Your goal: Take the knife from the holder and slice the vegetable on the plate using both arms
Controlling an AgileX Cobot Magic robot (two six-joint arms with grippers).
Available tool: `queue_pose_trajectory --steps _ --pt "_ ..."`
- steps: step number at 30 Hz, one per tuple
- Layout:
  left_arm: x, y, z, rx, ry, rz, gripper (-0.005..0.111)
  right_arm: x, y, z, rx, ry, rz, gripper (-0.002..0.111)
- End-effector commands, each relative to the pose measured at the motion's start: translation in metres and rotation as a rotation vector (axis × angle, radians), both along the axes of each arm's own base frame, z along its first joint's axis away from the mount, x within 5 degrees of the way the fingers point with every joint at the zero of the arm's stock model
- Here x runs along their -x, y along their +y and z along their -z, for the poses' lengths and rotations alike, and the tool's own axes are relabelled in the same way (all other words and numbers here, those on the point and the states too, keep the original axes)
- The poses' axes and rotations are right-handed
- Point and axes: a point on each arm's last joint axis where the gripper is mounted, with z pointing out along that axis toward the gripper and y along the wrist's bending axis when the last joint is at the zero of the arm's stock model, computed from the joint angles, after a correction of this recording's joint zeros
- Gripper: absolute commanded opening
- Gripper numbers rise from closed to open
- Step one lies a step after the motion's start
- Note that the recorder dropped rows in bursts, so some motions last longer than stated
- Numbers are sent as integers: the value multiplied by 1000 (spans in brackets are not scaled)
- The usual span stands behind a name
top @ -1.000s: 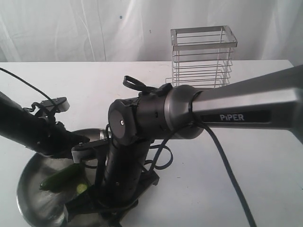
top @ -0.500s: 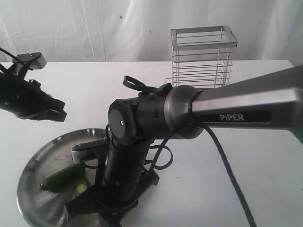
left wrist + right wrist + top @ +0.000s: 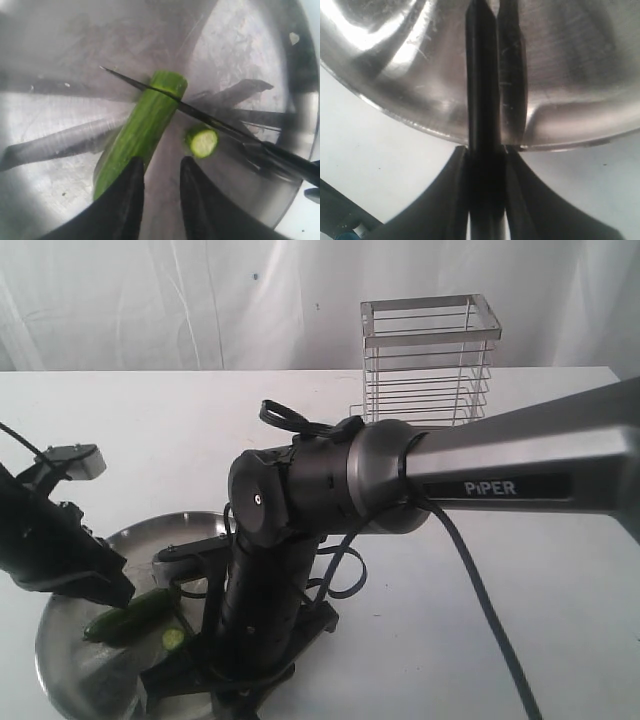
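Note:
The dark green vegetable [image 3: 145,130] lies on the steel plate [image 3: 60,100], and one cut round slice [image 3: 202,142] rests beside it. The knife's thin black blade [image 3: 200,116] crosses the vegetable near its cut end. My left gripper [image 3: 159,170] hangs open just above the plate, one finger [image 3: 127,200] over the vegetable's uncut end, nothing between the fingers. In the exterior view the left gripper [image 3: 110,590] sits at the vegetable's [image 3: 135,615] left end. My right gripper [image 3: 486,155] is shut on the knife [image 3: 481,100] by its handle, at the plate's rim [image 3: 560,75].
The wire holder [image 3: 430,360] stands at the back of the white table, with nothing showing in it. The bulky right arm [image 3: 290,500] reaches across the middle and hides much of the plate [image 3: 60,670] and the knife in the exterior view.
The left arm lifted away up and to the left, then came back down to the plate beside the vegetable's left end. The right arm and knife have stayed put.

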Motion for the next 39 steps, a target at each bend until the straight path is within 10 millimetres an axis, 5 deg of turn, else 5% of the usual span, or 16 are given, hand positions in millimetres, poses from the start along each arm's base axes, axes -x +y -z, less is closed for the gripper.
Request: queue_pose_trajectory --steps 1,12,31,39 --pt "7 -5 8 -20 -18 -23 32 0 -1 -1 9 0 -19 15" --pt "3 -5 36 -68 18 -54 32 1 -2 -2 12 5 -20 15" --pt "3 -5 40 -65 29 -61 32 11 -13 -9 95 86 -89 15" --pt "-12 -9 5 -30 -77 -39 41 3 -17 -43 27 -98 -36 15"
